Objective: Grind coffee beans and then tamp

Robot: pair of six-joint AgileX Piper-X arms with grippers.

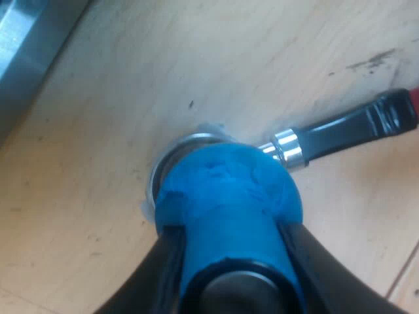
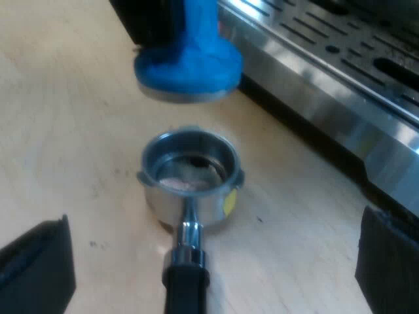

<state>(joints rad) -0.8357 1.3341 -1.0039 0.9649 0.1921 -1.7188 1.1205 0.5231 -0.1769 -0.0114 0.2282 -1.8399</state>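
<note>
Left claw: left gripper (image 1: 229, 255) clenched on the blue, tape-wrapped tamper (image 1: 226, 190), which hangs just above the round metal holder (image 2: 190, 173).
Tamper: probably heavy and stiff; the wrap looks grippy, best held by its neck.
Holder: loose on the pale wooden table (image 2: 65, 163); could slide under pressing.
Right claw: right gripper (image 2: 209, 261) released, empty, straddling the holder's dark handle (image 2: 185, 281).
Obstacle: steel espresso machine (image 2: 340, 78) near the tamper.

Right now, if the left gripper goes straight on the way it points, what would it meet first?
The left gripper holds the blue tamper, whose base hangs above the metal holder. The tamper would probably enter the holder's basket first; the gap is hard to judge.
</note>
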